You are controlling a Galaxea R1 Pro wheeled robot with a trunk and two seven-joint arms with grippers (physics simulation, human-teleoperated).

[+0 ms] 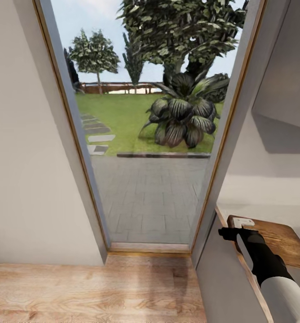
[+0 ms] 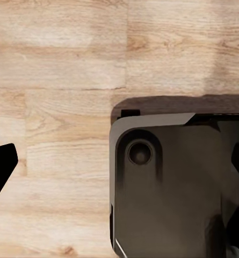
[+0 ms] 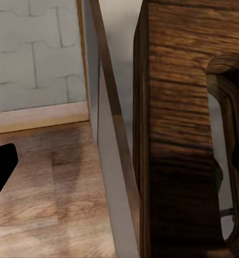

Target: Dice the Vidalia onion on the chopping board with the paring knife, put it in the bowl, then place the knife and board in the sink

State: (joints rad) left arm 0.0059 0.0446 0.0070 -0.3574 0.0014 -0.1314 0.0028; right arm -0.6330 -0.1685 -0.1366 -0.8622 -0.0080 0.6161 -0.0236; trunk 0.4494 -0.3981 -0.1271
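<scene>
The onion, sink, paring knife and bowl are out of view. I face a tall glass door (image 1: 150,134) onto a garden. My right arm reaches in at the lower right of the head view, and its gripper (image 1: 229,233) hovers by the corner of the brown wooden chopping board. In the right wrist view the right gripper (image 3: 119,172) stands open, its black fingertips (image 3: 0,172) wide apart with the chopping board's edge between them. The left gripper (image 2: 119,172) is open too, hanging above the light wood floor (image 2: 55,64) and my dark base (image 2: 167,188).
White walls (image 1: 28,157) flank the door on both sides, and the counter's end (image 1: 222,287) juts out just left of my right arm. The pale countertop shows through the chopping board's handle hole. Wood floor (image 1: 91,291) stretches before the door.
</scene>
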